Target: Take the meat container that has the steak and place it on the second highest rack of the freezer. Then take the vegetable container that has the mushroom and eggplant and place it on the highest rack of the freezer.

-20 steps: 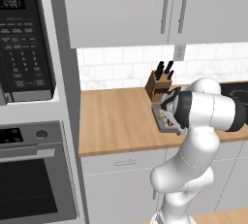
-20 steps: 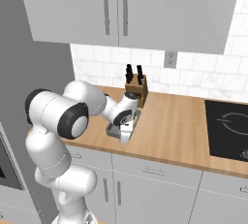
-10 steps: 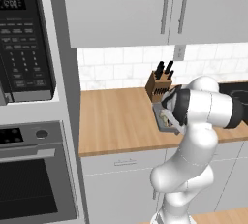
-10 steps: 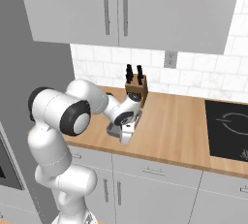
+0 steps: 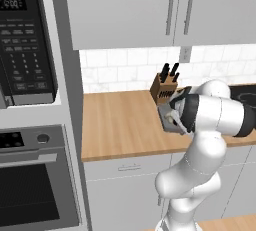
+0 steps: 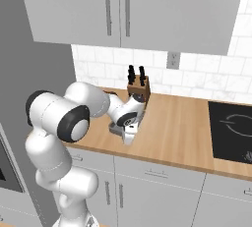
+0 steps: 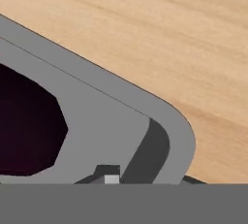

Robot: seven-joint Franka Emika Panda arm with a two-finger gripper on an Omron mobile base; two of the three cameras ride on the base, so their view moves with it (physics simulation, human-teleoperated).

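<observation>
end effector (image 7: 145, 182) raised slightly since a second ago, fingers now narrowed astride the wall of the grey tray (image 7: 121, 116) (eggplant (image 7: 26, 126) inside), tray just lifted off the tabletop (image 5: 120, 125) near the knife block (image 5: 165, 86)

soft, even, shadowless rendered light fills the kitchen; the wooden counter (image 5: 120, 125) and white tile backsplash (image 6: 197, 81) read bright and flat, free of glare. both base views are slightly coarse and blurred. in the hand view, the eggplant (image 7: 26, 131) is a near-black mass showing no detail, edges blocky at close range.
</observation>
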